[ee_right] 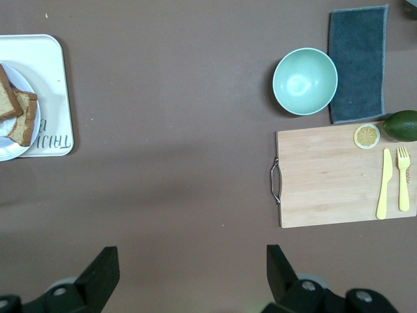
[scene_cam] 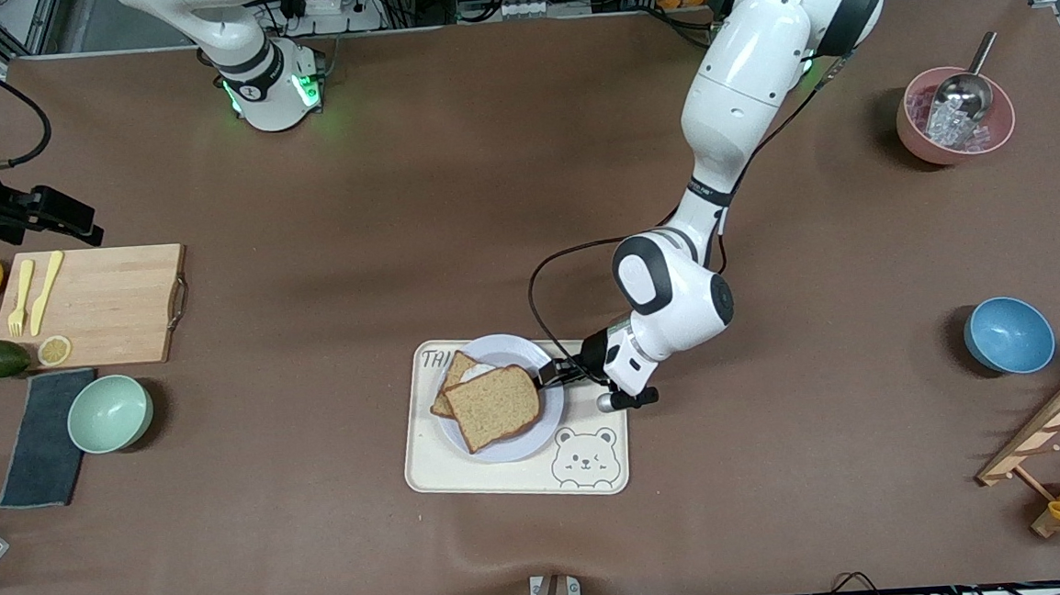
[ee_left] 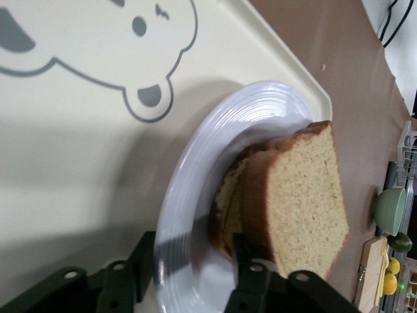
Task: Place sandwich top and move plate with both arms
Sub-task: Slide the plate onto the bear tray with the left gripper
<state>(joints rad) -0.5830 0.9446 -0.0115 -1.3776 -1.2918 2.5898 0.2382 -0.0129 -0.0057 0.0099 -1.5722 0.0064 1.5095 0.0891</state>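
The sandwich top [scene_cam: 495, 405], a plain speckled brown slice, lies on the egg slice [scene_cam: 455, 376] on the pale plate [scene_cam: 525, 440]. The plate sits on the cream bear tray [scene_cam: 504, 478]. My left gripper [scene_cam: 549, 374] is low at the plate's edge toward the left arm's end. In the left wrist view the gripper [ee_left: 193, 261] is open with its jaws astride the plate's rim [ee_left: 215, 143], one finger [ee_left: 244, 257] beside the sandwich top [ee_left: 306, 202]. My right gripper [ee_right: 192, 274] is open and empty, waiting high over bare table; it also shows in the front view [scene_cam: 75, 226].
A wooden cutting board [scene_cam: 103, 305] with a yellow fork, knife and lemon slice, a mint bowl [scene_cam: 109, 413], a dark cloth [scene_cam: 42, 438], lemons and an avocado lie at the right arm's end. A blue bowl [scene_cam: 1008, 334], a pink bowl [scene_cam: 953, 115] and a wooden rack [scene_cam: 1054, 436] stand at the left arm's end.
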